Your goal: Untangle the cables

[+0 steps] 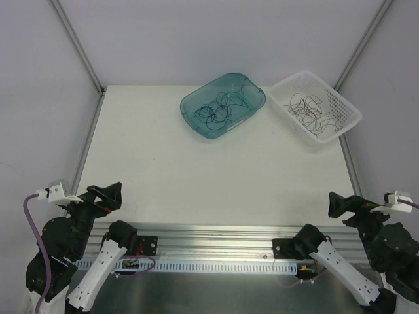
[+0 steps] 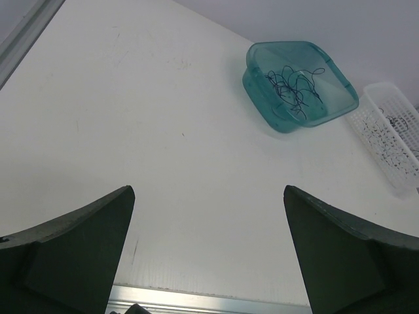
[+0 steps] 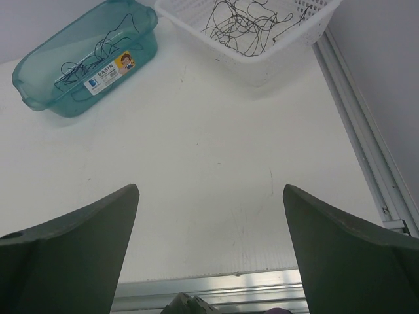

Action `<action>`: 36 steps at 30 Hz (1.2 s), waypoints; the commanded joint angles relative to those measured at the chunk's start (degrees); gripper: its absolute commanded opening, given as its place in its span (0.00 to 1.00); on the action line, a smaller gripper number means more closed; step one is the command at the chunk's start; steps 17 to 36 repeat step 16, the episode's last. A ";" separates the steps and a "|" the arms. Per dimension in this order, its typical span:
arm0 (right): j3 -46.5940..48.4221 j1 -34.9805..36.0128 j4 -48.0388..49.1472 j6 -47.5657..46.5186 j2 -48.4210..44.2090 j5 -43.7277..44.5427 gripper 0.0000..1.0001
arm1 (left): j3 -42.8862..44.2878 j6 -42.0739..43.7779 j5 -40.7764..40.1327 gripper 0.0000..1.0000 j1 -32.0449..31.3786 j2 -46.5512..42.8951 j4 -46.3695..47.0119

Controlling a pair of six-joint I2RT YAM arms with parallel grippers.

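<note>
Thin dark curly cables (image 1: 221, 109) lie bunched in a teal basin (image 1: 194, 112) at the back of the table; they also show in the left wrist view (image 2: 292, 86) and the right wrist view (image 3: 85, 62). More dark cables (image 1: 313, 111) lie in a white basket (image 1: 345, 104) at the back right, also in the right wrist view (image 3: 243, 23). My left gripper (image 1: 107, 196) is open and empty at the near left edge, far from the basin. My right gripper (image 1: 342, 205) is open and empty at the near right edge.
A metal rail (image 1: 216, 230) runs along the table's near edge between the arm bases. Metal frame bars (image 1: 88, 147) run along the left and right (image 1: 350, 167) table edges. White walls enclose the table on three sides.
</note>
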 commanded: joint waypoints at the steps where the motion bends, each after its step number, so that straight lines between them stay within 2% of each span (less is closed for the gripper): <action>1: -0.25 0.66 0.95 -1.62 -9.88 -0.94 0.97 | 1.23 -1.25 -1.90 0.99 -0.01 -9.28 -0.38; 36: -1.48 0.66 3.59 -3.55 -9.00 -3.31 0.97 | 0.35 -3.01 -1.81 0.99 -0.01 -9.28 -0.56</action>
